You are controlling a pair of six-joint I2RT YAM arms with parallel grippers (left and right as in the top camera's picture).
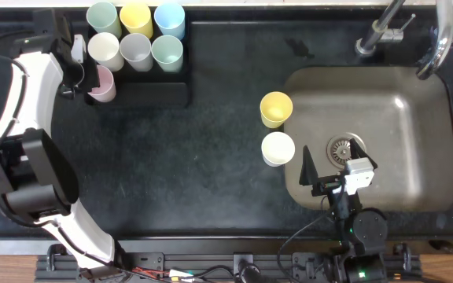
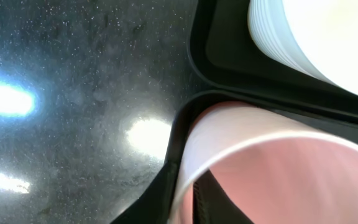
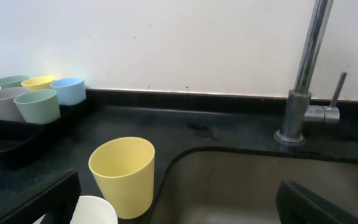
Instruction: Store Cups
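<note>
Evidently, the left pincer (image 2: pixel 184 200), opening across the upright pink cup's (image 1: pixel 101 83) rim, is letting it go at the tray's (image 1: pixel 160 94) front-left corner, slot directly beneath.

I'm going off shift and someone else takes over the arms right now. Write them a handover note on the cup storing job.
Left gripper: starting to open at the rim of the pink cup, at the front-left corner of the tray. Whether the cup is seated cannot be told.
Right gripper: open and empty, over the sink.
Done: six cups stand in the tray's two back rows.
Left: finish releasing the pink cup, then store the yellow cup and the white cup, both upright on the counter by the sink's left edge.
</note>
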